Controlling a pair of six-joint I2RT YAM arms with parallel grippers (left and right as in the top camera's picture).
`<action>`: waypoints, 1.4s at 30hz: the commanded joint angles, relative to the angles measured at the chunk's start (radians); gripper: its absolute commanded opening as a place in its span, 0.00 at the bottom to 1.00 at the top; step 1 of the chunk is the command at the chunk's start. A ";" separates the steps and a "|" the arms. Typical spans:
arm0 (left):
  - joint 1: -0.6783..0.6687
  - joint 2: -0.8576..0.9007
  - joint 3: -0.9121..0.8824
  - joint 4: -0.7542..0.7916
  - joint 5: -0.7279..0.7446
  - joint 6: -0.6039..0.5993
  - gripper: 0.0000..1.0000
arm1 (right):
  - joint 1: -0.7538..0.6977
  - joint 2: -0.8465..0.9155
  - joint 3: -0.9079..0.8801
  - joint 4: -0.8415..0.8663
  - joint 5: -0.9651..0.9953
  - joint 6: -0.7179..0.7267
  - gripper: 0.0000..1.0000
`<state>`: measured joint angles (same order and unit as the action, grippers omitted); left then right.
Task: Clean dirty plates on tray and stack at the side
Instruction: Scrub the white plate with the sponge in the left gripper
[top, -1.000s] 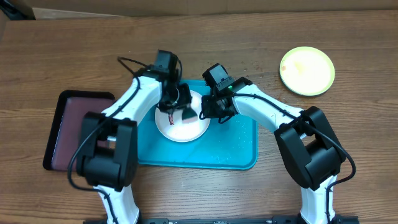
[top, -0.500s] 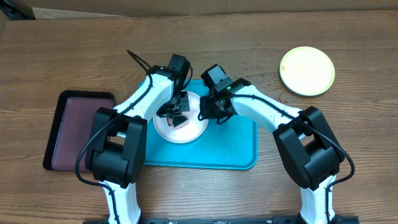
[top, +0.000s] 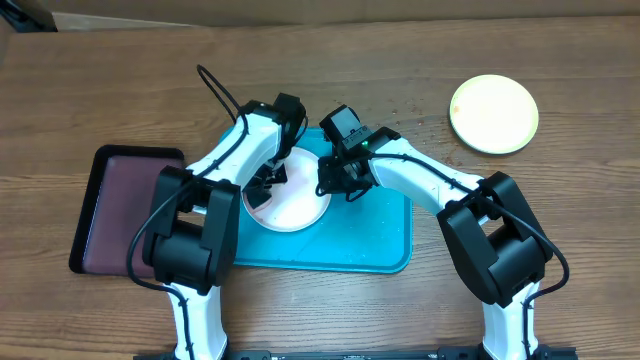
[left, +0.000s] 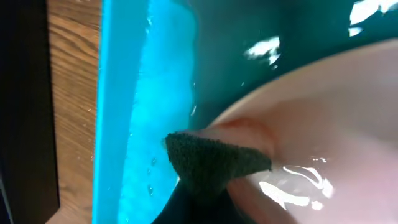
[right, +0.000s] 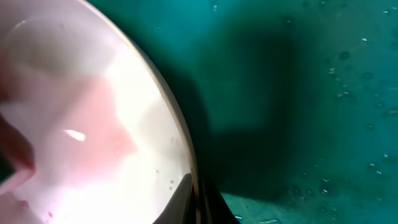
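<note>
Scrubbing the white plate (top: 295, 208) on the tray (top: 380, 235), dark pad (left: 214, 163) pinched in left jaws, rim nipped by right jaws: press flat, sweep outward.

We see one piece of furniture, a brown wood-grain tabletop (top: 560, 240) that fills nearly the whole overhead view, its grain running left to right with darker streaks across it. Along the far edge we make out a pale tan band (top: 300, 18) and, in the far left corner, a dark shape (top: 22, 14) that we cannot identify. The light falls evenly and softly from above, leaving only short shadows on the wood.
</note>
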<state>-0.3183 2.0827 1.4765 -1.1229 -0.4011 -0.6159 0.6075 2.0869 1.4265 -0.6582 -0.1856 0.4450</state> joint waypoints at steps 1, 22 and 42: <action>0.045 -0.044 0.095 -0.003 -0.033 -0.061 0.04 | -0.027 0.010 -0.007 -0.025 0.080 0.001 0.04; 0.034 -0.007 -0.026 0.246 0.733 0.246 0.04 | -0.027 0.010 -0.007 -0.009 0.080 0.001 0.04; 0.080 -0.045 -0.035 -0.125 -0.302 -0.381 0.04 | -0.027 0.010 -0.005 -0.032 0.076 0.000 0.04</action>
<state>-0.2886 2.0686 1.4609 -1.1816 -0.4088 -0.7399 0.6125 2.0880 1.4265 -0.6525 -0.2050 0.4477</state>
